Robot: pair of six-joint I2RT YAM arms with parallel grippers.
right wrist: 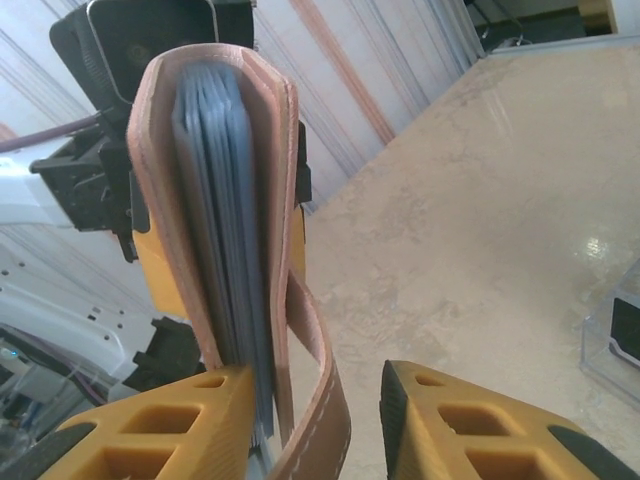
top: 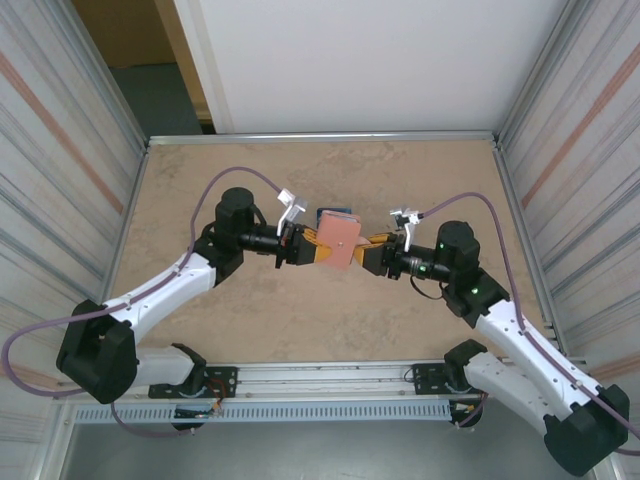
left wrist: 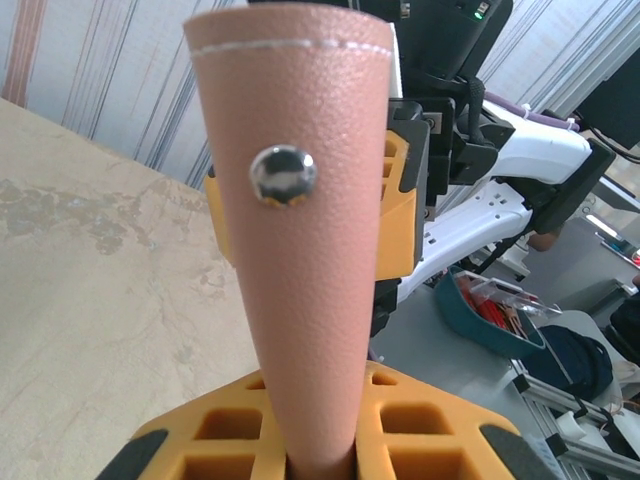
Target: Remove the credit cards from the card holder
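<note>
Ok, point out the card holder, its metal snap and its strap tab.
card holder (top: 340,243), top external view, middle of its tan outer face.
metal snap (left wrist: 283,175), left wrist view, centre of the stud.
strap tab (right wrist: 325,410), right wrist view, lower part of the curved band.

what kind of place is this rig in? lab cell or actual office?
Looks like a robot lab test cell, not an office: a stone-pattern tabletop boxed in by corrugated panel walls, with two arms bolted to an aluminium rail at its near edge.
</note>
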